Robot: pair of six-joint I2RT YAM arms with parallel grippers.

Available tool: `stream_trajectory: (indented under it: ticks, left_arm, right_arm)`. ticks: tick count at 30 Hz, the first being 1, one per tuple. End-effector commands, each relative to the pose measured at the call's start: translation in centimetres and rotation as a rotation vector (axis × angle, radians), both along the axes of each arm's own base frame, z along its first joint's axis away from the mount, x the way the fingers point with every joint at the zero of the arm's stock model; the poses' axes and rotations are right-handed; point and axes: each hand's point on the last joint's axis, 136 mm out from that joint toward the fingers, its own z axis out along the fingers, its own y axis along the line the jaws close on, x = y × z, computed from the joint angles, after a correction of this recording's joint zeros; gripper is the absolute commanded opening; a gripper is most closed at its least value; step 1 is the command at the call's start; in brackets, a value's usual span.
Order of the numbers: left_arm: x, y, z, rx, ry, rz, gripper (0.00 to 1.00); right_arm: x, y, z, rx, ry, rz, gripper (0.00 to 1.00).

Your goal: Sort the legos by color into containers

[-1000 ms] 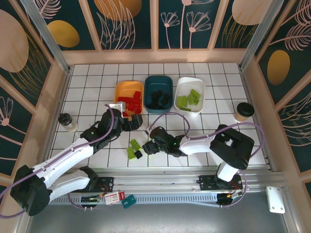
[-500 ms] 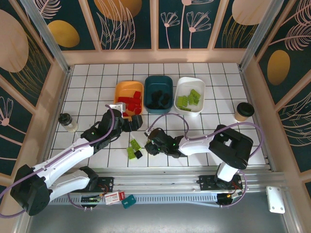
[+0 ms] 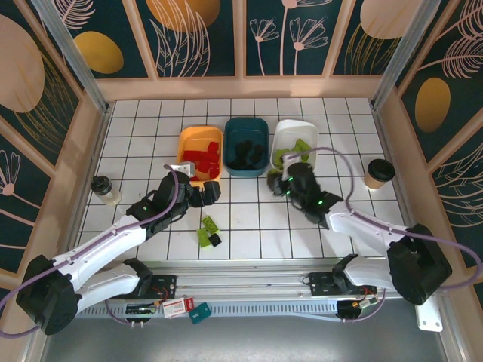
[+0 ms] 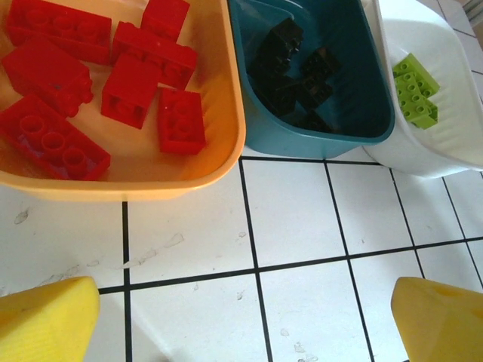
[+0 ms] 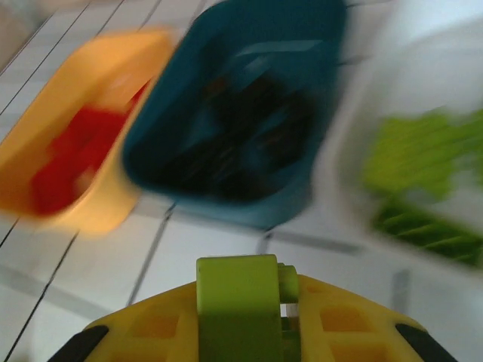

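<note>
The lime green brick (image 5: 235,298) is pinched between the yellow fingers of the right gripper (image 3: 278,176), jaws closed on it. The wrist view is blurred, so finer detail of the grip is lost. From above, that gripper hangs at the 7 o'clock corner of the white tub (image 3: 293,125), over its rim or just short of it, I cannot tell which. The white tub holds the other lime green pieces. At its 9 o'clock is the dark teal tub (image 3: 246,122) with black bricks, and further on at 9 o'clock the orange tub (image 3: 198,133) with red ones.

The step in hand reads as carrying a green brick to its tub. The next move calls for easing the jaws toward 1 o'clock until the brick is clearly inside the white wall, then opening. Let go too soon and it may drop on the tiles or glance off the rim.

On the table (image 3: 256,219), at 7 o'clock of the teal tub, two loose green bricks (image 3: 209,223) and a small black brick (image 3: 216,240) lie close together, unsorted. The left gripper (image 3: 205,193) stands wide open and empty just off the orange tub's 6 o'clock edge, at 12 o'clock from those loose pieces and well placed to take one
</note>
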Motion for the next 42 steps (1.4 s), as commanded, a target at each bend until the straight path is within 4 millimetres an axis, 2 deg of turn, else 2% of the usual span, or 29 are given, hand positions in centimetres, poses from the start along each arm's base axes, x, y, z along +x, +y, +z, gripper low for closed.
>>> stream_trajectory:
  ticks: [1,5,8,9,13,15,18,21,25,27,31,34,37,42]
  left_arm:
    - [0.0,0.3,-0.6,0.0,0.017,0.024,0.99]
    - [-0.1,0.4,-0.9,0.001,0.028,0.028,0.99]
    - [-0.3,0.7,-1.3,0.004,0.035,0.037,0.98]
    - [-0.4,0.8,-1.4,0.006,0.038,0.039,0.99]
    - [-0.9,1.1,-1.8,0.002,0.047,0.046,0.99]
    - [-1.0,1.3,-1.9,0.002,0.049,0.048,0.99]
    - [-1.0,1.4,-1.7,0.0,0.043,0.054,0.99]
    - [-0.9,1.5,-1.4,-0.002,0.03,0.06,0.99]
    - [-0.6,1.8,-0.9,0.007,0.013,0.077,0.99]
    - [-0.6,2.2,-0.8,0.015,0.003,0.092,0.99]
    - [-0.7,2.9,-1.2,0.026,-0.002,0.119,0.99]
    - [-0.8,2.9,-1.5,0.032,0.01,0.12,0.99]
    - [-0.9,3.0,-1.8,0.038,0.017,0.122,0.99]
    - [-1.4,3.7,-2.2,0.048,0.022,0.134,0.99]
  right_arm:
    - [3.4,-3.9,-0.1,0.025,0.036,-0.134,0.17]
    - [7.8,-5.6,-0.9,0.025,0.065,-0.194,0.18]
    - [10.5,-6.6,-2.3,0.014,0.1,-0.232,0.24]
    - [11.2,-6.8,-2.7,0.011,0.108,-0.241,0.28]
    - [12.8,-6.6,-2.8,0.019,0.124,-0.226,0.56]
    - [12.6,-6.3,-1.9,0.03,0.106,-0.215,0.62]
    - [11.3,-5.3,0.2,0.047,0.059,-0.181,0.65]
    - [8.9,-2.8,1.9,0.047,0.019,-0.115,0.67]
    - [4.0,3.1,2.6,0.044,-0.006,0.056,0.69]
    - [1.4,6.2,2.2,0.049,-0.003,0.145,0.7]
    - [-3.9,12.7,-0.3,0.029,0.053,0.343,0.72]
    - [-6.6,16.1,-2.7,-0.059,0.064,0.425,0.72]
    - [-7.8,18.0,-4.4,-0.104,0.068,0.466,0.73]
    - [-7.6,18.6,-6.4,-0.116,0.097,0.462,0.73]
